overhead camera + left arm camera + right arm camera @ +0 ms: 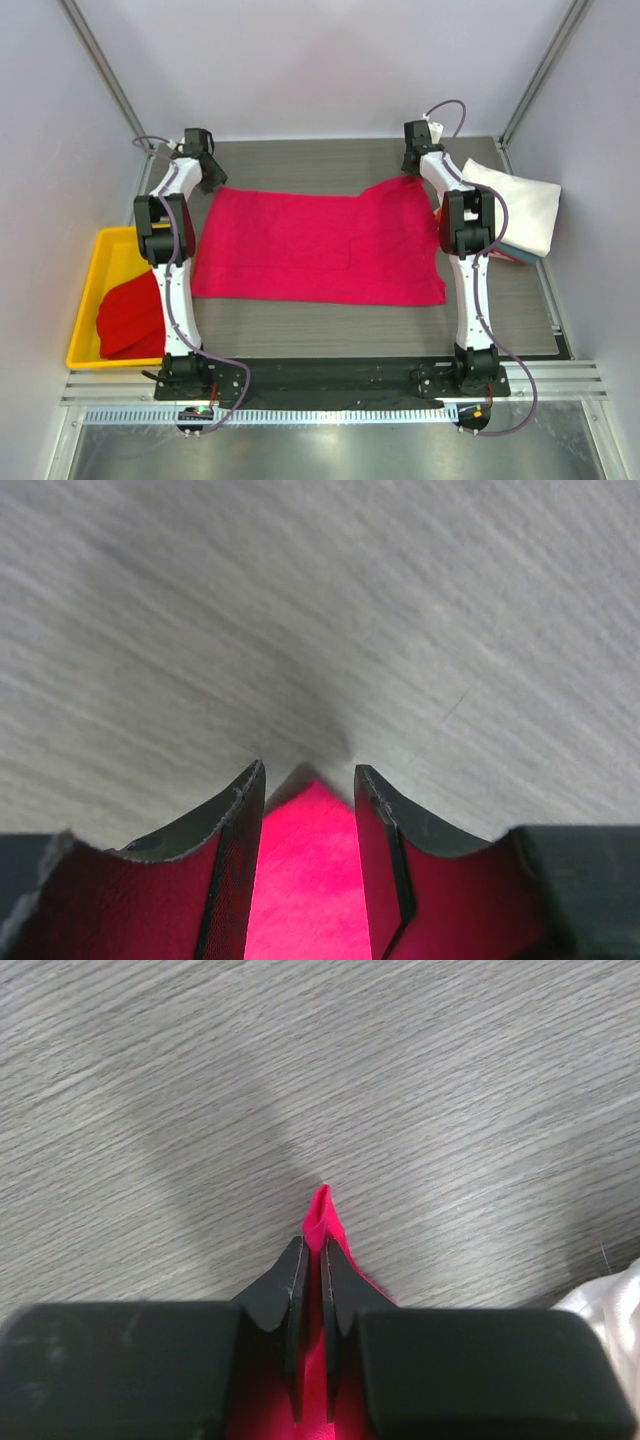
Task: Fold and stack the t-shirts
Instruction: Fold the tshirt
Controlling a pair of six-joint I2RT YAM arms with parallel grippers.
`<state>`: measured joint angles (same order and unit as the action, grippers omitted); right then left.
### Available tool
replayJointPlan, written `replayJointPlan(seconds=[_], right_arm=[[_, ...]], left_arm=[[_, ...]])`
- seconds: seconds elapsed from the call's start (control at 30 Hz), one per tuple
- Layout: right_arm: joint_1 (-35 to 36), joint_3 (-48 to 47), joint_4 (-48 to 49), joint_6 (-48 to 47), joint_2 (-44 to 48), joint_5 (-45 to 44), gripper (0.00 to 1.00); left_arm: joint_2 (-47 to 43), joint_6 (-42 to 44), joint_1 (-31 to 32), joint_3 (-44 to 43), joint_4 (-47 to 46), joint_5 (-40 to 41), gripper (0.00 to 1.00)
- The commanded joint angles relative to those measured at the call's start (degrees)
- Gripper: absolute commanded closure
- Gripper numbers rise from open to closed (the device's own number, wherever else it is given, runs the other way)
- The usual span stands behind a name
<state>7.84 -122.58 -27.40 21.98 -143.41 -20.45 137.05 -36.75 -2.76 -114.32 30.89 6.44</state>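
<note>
A magenta-pink t-shirt (310, 250) is spread flat in the middle of the grey table (300, 325). Its long axis runs from left to right, across the front of both arms. Its far edge lies toward the back of the table and its near edge toward the arm bases.

Each far corner is met by one gripper. At the far right corner, the right gripper (312, 1245) is seen with its jaws all but together, and a small upright fold of the pink cloth is pinched between them. At the far left corner, the left gripper (308, 770) is seen with its jaws apart. The pointed tip of the cloth lies in the gap between them, and it is not yet clamped.

From both grippers the body of the shirt stretches back toward the arm bases. The coming fold is therefore judged to call for both corners to be drawn toward the near edge, once the left corner is gripped.

A darker red t-shirt (130, 315) is heaped in a yellow tray (85, 300) at the far left. A folded white t-shirt (515, 205) is set at the far right, close beside the pink one.
</note>
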Motion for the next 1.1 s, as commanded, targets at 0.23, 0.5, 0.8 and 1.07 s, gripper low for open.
replayJointPlan(seconds=[0.23, 0.5, 0.8, 1.07], right_arm=[[0.51, -0.11, 0.33, 0.61, 1.56, 1.11, 0.99], [0.34, 0.86, 0.33, 0.96, 3.31, 1.55, 0.99], [0.51, 9.44, 3.30, 1.49, 13.41, 1.28, 0.99], [0.69, 17.29, 6.48, 1.49, 22.90, 3.48, 0.99]], left_arm=[[-2.67, 2.56, 0.74, 4.64, 3.03, -2.75, 0.67], [-3.20, 2.65, 0.83, 4.29, 2.77, -1.78, 1.00], [-8.81, 1.77, 1.01, 10.07, -2.23, -0.82, 1.00], [-17.87, -0.69, 0.92, 20.98, -9.80, 1.29, 1.00]])
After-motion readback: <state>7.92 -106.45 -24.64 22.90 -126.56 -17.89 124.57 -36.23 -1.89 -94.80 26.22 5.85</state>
